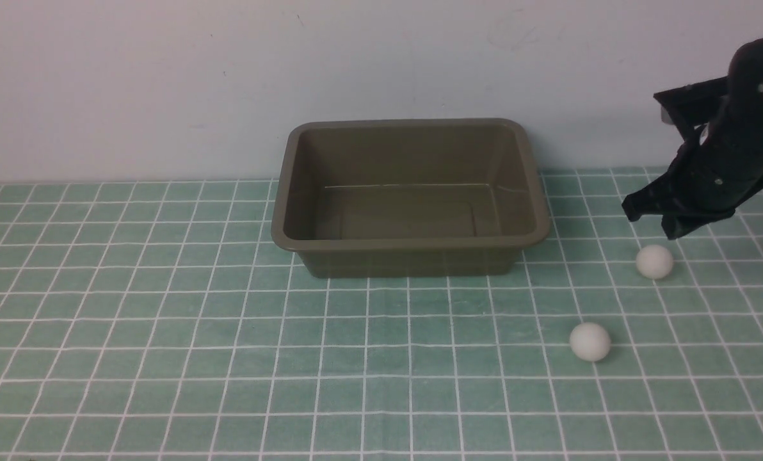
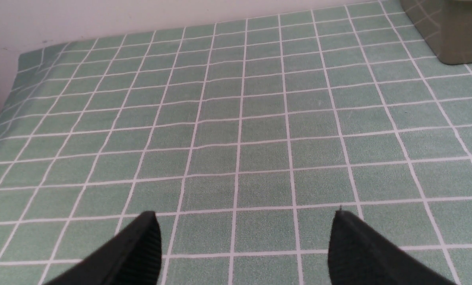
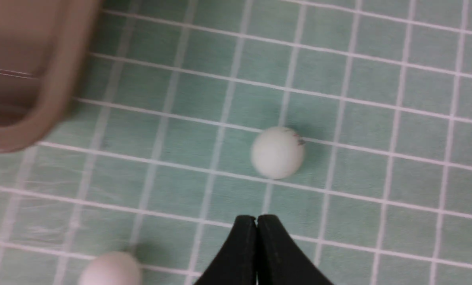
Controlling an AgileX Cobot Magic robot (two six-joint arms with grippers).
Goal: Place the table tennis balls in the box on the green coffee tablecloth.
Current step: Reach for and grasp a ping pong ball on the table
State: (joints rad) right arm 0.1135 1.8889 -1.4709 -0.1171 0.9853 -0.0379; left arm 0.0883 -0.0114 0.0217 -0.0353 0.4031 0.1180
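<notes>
Front view: our right gripper (image 3: pixel 255 218) hangs over the far right part of the green coffee tablecloth (image 1: pixel 228 362), its fingers reaching down at a slant. In its wrist view we see the two dark fingertips pressed together.

Ball A: one white table tennis ball (image 1: pixel 655 262) rests on the cloth just beside the spot under the right gripper's tips, slightly farther from us. A small dark mark shows on it in the right wrist view.

Ball B: the other table tennis ball (image 1: pixel 590 342) lies nearer to us than the gripper and to its left, apart from ball A. The right wrist view cuts off part of it at the frame edge.

Box: the olive-drab plastic bin (image 1: pixel 407 263) stands upright on the cloth, left of the right gripper and well apart from it. Its mouth faces up; we can see down to its floor. The rolled rim (image 1: pixel 538 192) and sloping side on the gripper's side stand between the hand and the bin's interior. A pale wall (image 1: pixel 164 83) rises behind the bin, beyond the cloth's far edge.

Left wrist view: our left gripper (image 2: pixel 244 221) is spread wide, with cloth showing between its blurred fingertips. One lower corner of the bin shows, well apart from this hand, farther forward and to its right.
</notes>
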